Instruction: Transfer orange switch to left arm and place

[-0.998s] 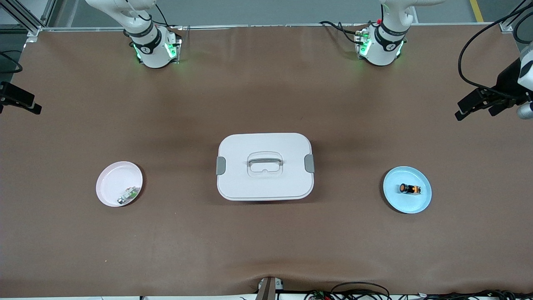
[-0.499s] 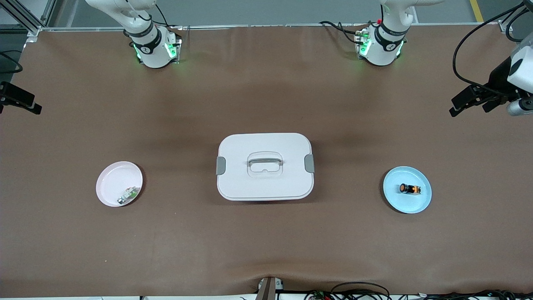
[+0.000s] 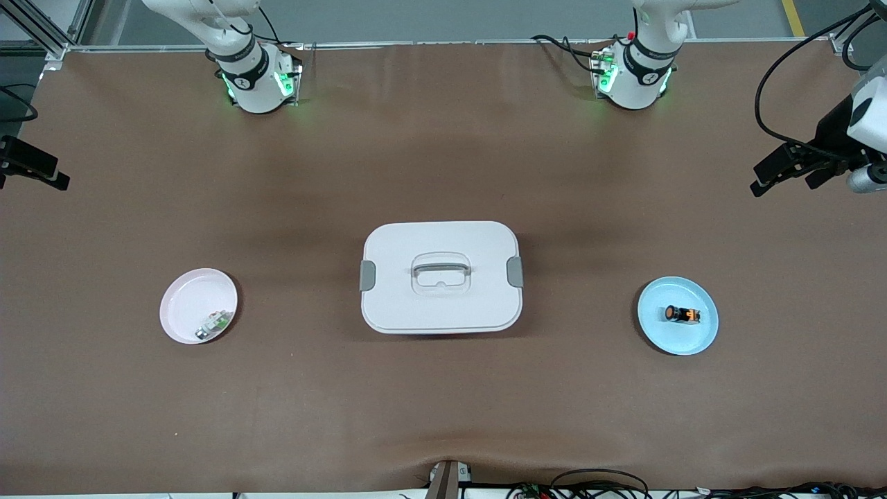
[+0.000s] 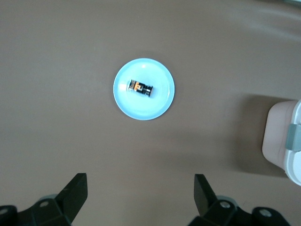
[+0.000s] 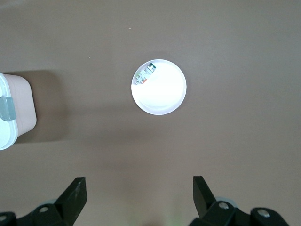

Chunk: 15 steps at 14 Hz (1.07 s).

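The orange switch (image 3: 682, 314) lies on its side on a round blue plate (image 3: 707, 333) toward the left arm's end of the table. It also shows in the left wrist view (image 4: 141, 88). The white box (image 3: 441, 305) with grey latches stands in the middle of the table. My left gripper (image 3: 783, 181) is open and empty, up in the air over bare table at the left arm's end. The left wrist view shows its fingers wide apart (image 4: 141, 193). My right gripper (image 3: 31, 166) is open and empty, high over the right arm's end (image 5: 139, 193).
A round pink plate (image 3: 187, 294) holding a small greenish-white and silver part (image 3: 213, 323) sits toward the right arm's end, level with the box; it also shows in the right wrist view (image 5: 162, 96). The box's ends show in both wrist views (image 4: 282, 141) (image 5: 16, 110).
My left gripper has shifted slightly over the left arm's end of the table, a little toward the bases. The right gripper, switch, plates and box have not moved.
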Each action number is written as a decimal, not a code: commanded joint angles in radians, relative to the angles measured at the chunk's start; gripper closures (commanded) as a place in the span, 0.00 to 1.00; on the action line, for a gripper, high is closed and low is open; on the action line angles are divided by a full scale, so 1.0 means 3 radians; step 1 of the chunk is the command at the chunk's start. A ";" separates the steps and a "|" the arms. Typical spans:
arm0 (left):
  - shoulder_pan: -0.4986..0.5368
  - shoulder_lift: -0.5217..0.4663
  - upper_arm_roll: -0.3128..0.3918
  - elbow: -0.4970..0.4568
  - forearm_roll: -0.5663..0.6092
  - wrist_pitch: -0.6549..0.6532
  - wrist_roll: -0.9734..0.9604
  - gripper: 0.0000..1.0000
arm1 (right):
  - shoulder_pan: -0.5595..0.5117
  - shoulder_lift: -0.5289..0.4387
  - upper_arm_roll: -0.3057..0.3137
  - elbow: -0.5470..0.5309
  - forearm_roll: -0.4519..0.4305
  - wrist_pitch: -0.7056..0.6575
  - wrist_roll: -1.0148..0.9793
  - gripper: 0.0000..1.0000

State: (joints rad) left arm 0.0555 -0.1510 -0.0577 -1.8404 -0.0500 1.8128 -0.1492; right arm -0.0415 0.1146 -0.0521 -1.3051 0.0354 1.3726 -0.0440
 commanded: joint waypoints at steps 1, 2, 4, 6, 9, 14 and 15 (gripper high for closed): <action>0.0014 0.0186 -0.0028 0.0269 0.0039 -0.0004 0.0068 0.00 | -0.0035 -0.0034 0.0031 -0.0026 0.0036 -0.0004 0.0049 0.00; 0.0004 0.0282 -0.0023 0.0417 0.0049 -0.0019 0.0083 0.00 | -0.0035 -0.0034 0.0031 -0.0026 0.0036 0.0006 0.0049 0.00; -0.0001 0.0467 -0.0017 0.0708 0.0049 -0.0182 0.0175 0.00 | -0.0041 -0.0034 0.0031 -0.0032 0.0036 0.0016 0.0049 0.00; -0.0001 0.0600 -0.0007 0.0964 0.0084 -0.0392 0.0272 0.00 | -0.0041 -0.0034 0.0031 -0.0026 0.0036 0.0011 0.0049 0.00; -0.0047 0.0621 -0.0007 0.1068 0.0162 -0.0510 0.0313 0.00 | -0.0041 -0.0034 0.0031 -0.0026 0.0030 0.0027 0.0049 0.00; -0.0088 0.0560 0.0003 0.1068 0.0161 -0.0607 0.0298 0.00 | -0.0035 -0.0034 0.0031 -0.0026 0.0030 0.0027 0.0049 0.00; -0.0093 0.0560 0.0003 0.1068 0.0167 -0.0612 0.0298 0.00 | -0.0030 -0.0034 0.0031 -0.0026 0.0036 0.0032 0.0049 0.00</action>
State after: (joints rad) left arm 0.0339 0.0219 -0.0580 -1.5336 -0.0206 1.6515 -0.0676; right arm -0.0415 0.1146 -0.0521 -1.3051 0.0354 1.3754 -0.0439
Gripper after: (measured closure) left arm 0.000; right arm 0.000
